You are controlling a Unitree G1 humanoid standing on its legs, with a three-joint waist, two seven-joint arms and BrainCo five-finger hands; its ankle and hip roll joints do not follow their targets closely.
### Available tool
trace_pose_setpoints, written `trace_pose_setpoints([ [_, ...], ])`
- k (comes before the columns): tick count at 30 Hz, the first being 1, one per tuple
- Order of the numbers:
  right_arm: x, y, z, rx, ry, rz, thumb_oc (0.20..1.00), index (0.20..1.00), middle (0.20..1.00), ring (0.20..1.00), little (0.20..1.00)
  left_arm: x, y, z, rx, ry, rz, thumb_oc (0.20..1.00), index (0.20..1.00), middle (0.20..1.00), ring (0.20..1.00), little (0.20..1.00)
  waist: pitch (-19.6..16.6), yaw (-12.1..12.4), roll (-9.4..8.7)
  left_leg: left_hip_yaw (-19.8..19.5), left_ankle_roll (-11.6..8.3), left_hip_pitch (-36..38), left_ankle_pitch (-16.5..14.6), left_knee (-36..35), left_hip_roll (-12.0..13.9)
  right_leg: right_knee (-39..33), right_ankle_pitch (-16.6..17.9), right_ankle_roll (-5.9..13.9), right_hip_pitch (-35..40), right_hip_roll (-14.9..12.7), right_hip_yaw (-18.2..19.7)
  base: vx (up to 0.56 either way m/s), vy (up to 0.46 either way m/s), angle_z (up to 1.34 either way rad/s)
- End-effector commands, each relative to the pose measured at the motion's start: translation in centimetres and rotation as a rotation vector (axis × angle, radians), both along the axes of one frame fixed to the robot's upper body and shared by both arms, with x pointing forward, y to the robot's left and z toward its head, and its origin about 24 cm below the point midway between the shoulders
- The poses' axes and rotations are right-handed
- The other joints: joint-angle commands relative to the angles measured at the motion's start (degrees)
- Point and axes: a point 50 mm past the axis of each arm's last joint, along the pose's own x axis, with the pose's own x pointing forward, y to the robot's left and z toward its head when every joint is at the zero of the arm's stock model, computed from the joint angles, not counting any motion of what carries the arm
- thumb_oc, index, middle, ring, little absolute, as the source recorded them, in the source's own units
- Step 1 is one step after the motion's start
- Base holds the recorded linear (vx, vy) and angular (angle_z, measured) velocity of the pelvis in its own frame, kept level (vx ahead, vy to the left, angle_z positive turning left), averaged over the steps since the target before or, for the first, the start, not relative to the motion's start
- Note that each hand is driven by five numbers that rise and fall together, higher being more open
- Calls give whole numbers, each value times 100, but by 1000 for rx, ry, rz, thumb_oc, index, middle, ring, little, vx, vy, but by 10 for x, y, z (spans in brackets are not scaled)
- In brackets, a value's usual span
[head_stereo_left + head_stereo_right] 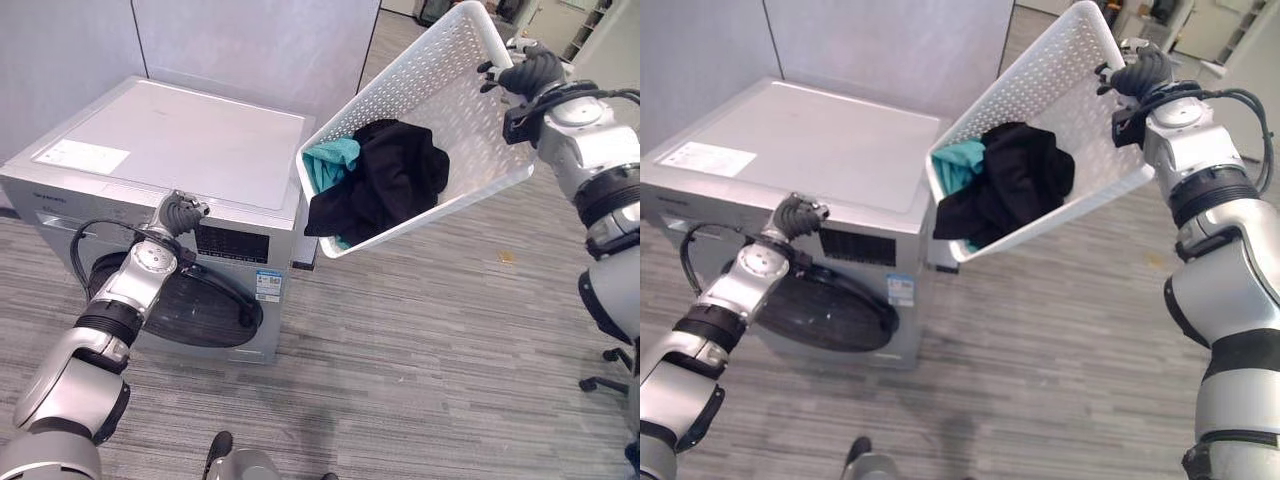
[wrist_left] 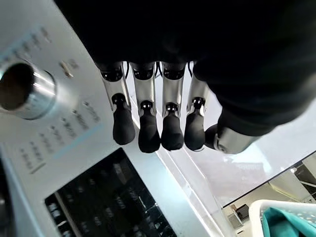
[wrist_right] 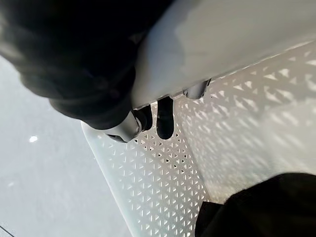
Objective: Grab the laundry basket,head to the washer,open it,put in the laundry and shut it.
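The right robot hand [image 1: 530,72] was raised high and had its fingers curled over the rim of the white perforated laundry basket [image 1: 430,95], so that it carried the basket alone; in the right wrist view the dark fingertips [image 3: 164,118] hooked inside the basket wall. The basket hung steeply tilted, its far end low and just beside the top corner of the washing machine [image 1: 190,140], well below and away from the gripping hand. The laundry, a black garment [image 1: 385,180] with a teal cloth [image 1: 332,160] beside it, had slid to that low end and lay heaped against the wall, still inside. The tilt was judged to follow from a one-handed hold at one end. The left robot hand [image 1: 180,212] was at the front control panel [image 2: 74,123] of the washer, above the round door [image 1: 190,300], its fingers bent in a loose curl and holding nothing; the left wrist view showed their tips hovering close to the panel, near the dial [image 2: 24,91]. The door appeared closed. The step in hand was judged to be bringing the basket over to set it on the washer, the left hand being free while the other held the load.
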Motion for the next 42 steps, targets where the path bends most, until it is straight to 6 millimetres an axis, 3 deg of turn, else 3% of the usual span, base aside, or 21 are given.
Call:
trace_pose_setpoints([
  [1,-48,4,139,159,-497,1,200,200,200,200,200,4,6,17,28,-43,3,200,200,200,200,200,-431,243,-395,77,353,-230,229,161,-118,495,-862,265,-103,-524,570,103,103,12],
  [5,-50,4,143,152,-503,-10,200,200,200,200,200,6,0,12,34,-32,-10,200,200,200,200,200,-614,305,-326,216,257,49,201,-266,-135,450,-847,366,-26,-648,432,146,102,-5],
  [8,-49,19,149,173,-523,25,200,200,200,200,200,6,-1,1,40,-2,3,200,200,200,200,200,-749,372,-254,290,220,312,204,-556,-189,405,-824,438,52,-713,316,122,78,1],
  [21,-58,42,172,250,-615,89,200,200,200,200,200,-8,15,-33,25,97,73,200,200,200,200,200,-886,474,-162,279,165,509,356,-776,-156,344,-832,482,121,-684,192,40,3,0],
  [27,-60,54,176,309,-644,142,200,200,200,200,200,-12,19,-39,11,103,90,200,200,200,200,200,-893,521,-107,269,139,533,487,-780,-114,383,-854,497,111,-663,165,0,0,0],
  [33,-58,63,176,358,-646,177,200,200,200,200,200,-15,17,-36,-8,65,71,200,200,200,200,200,-988,725,-48,342,-12,567,737,-827,-73,337,-755,669,195,-792,-56,42,21,-2],
  [39,-59,33,170,419,-656,115,200,200,200,200,200,-18,7,-33,-25,41,5,200,200,200,200,200,-891,979,-147,-70,95,210,553,-433,-166,226,-747,615,274,-785,-181,59,-4,8],
  [42,-62,-5,158,462,-654,16,200,200,200,200,200,-20,-3,-35,-29,47,-48,200,200,200,200,200,-802,1140,-220,-436,137,-44,394,-326,-378,158,-763,577,332,-764,-355,89,13,45],
])
